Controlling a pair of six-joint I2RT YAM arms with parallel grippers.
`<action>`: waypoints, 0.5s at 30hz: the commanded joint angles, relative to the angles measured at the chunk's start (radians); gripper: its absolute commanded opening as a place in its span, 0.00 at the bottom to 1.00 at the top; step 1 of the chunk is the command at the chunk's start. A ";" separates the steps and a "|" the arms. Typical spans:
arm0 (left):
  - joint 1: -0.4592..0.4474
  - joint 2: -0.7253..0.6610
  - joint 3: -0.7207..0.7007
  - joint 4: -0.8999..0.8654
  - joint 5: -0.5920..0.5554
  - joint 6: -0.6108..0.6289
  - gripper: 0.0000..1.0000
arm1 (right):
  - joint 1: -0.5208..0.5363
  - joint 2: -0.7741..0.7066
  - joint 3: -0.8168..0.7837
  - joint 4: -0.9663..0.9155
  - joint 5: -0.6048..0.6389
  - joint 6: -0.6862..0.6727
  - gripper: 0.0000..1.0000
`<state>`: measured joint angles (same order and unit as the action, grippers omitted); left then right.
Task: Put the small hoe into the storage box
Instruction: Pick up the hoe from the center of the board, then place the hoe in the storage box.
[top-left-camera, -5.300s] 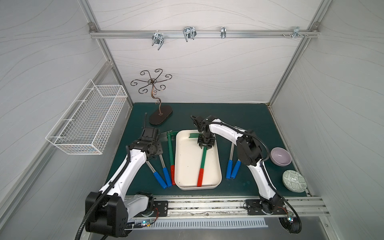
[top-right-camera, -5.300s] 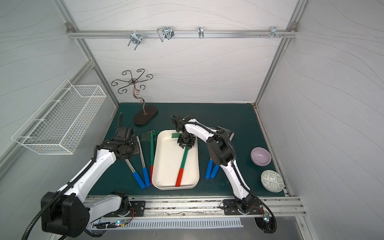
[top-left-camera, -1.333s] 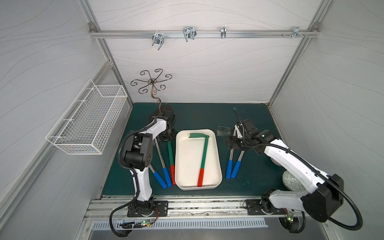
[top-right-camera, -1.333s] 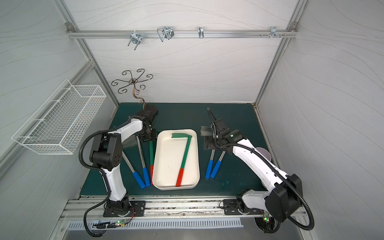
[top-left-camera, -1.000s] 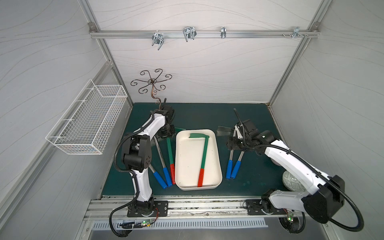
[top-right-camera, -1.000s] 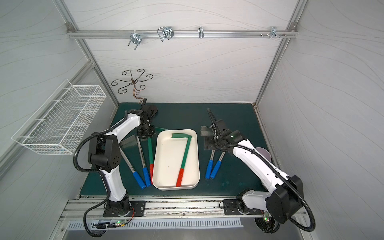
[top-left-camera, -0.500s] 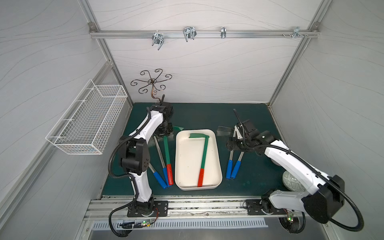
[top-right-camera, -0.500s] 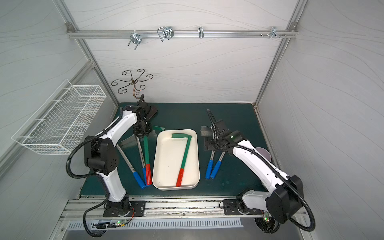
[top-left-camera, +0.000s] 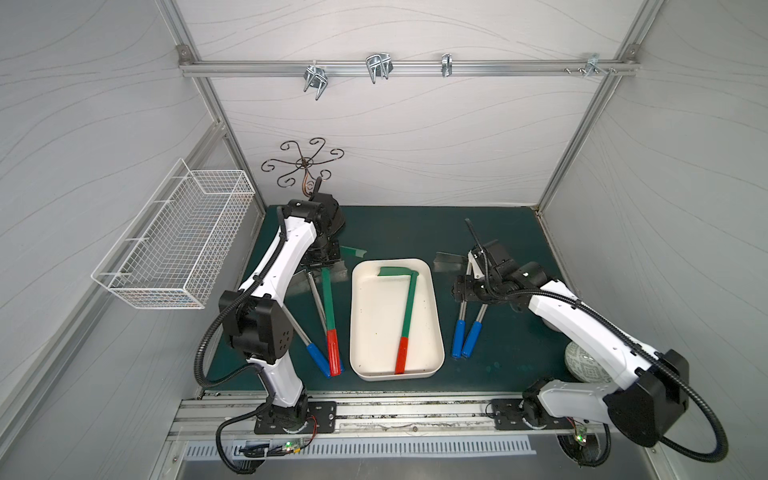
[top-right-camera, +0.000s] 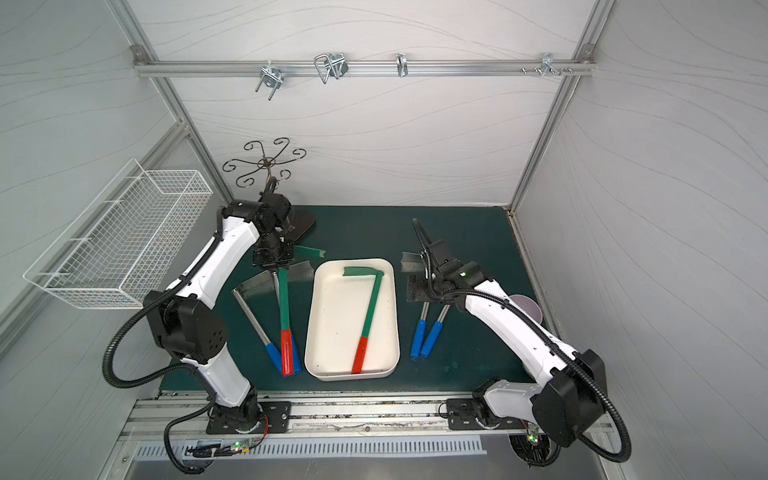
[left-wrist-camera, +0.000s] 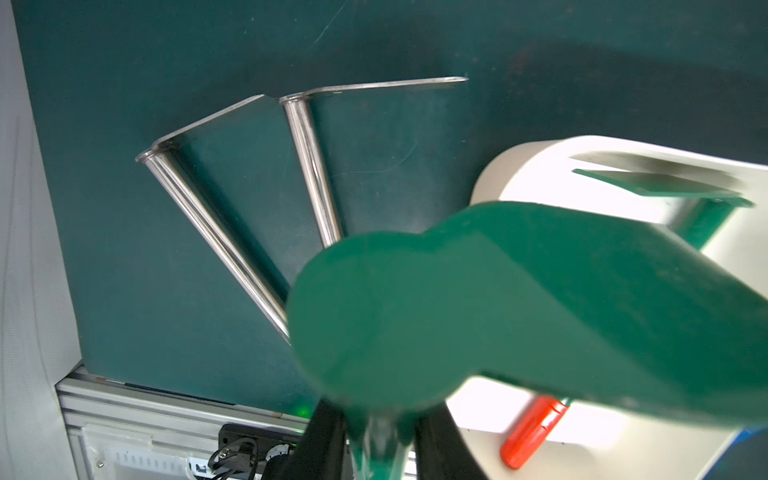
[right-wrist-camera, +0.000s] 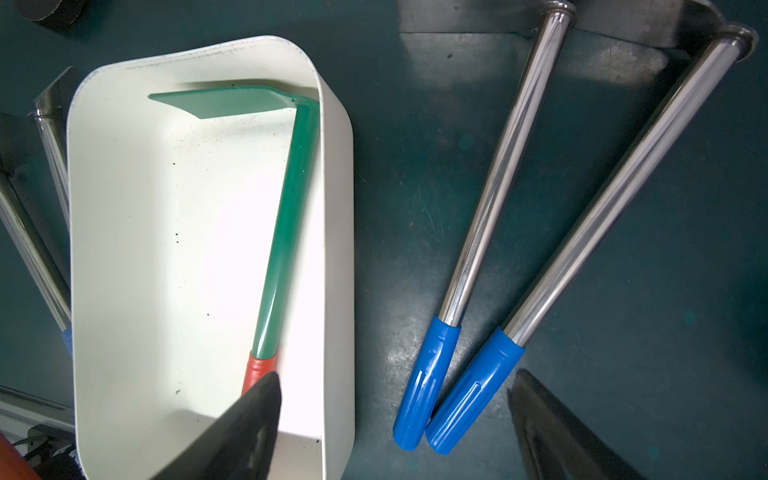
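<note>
L end effector (top-left-camera: 321, 262) clamped on green hoe (top-left-camera: 330, 307) near its head, just left of box (top-left-camera: 374, 374) on counter (top-left-camera: 498, 232). R end effector (top-left-camera: 463, 289), jaws wide & empty, over two blue hoes (top-left-camera: 458, 340) right of box; another green hoe (top-left-camera: 409, 307) lies inside.

Six hoes (top-left-camera: 409, 307), one storage box (top-left-camera: 374, 316)

Green hoe (left-wrist-camera: 519, 311) just a close-up blur, patterned dish (top-left-camera: 582, 368) (maybe a lid?) mostly behind right arm (top-left-camera: 582, 320).
</note>
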<state>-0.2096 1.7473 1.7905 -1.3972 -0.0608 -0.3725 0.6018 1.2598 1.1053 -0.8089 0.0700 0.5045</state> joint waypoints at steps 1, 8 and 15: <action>-0.047 -0.049 0.087 -0.026 0.070 -0.050 0.00 | 0.006 0.001 0.005 -0.006 0.010 -0.001 0.87; -0.178 0.023 0.118 0.064 0.105 -0.187 0.00 | 0.006 0.001 0.021 -0.019 0.020 -0.015 0.87; -0.232 0.124 0.119 0.160 0.111 -0.280 0.00 | 0.007 -0.015 0.019 -0.030 0.029 -0.025 0.88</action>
<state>-0.4374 1.8431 1.8622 -1.2976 0.0368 -0.5728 0.6018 1.2598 1.1061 -0.8108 0.0788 0.4973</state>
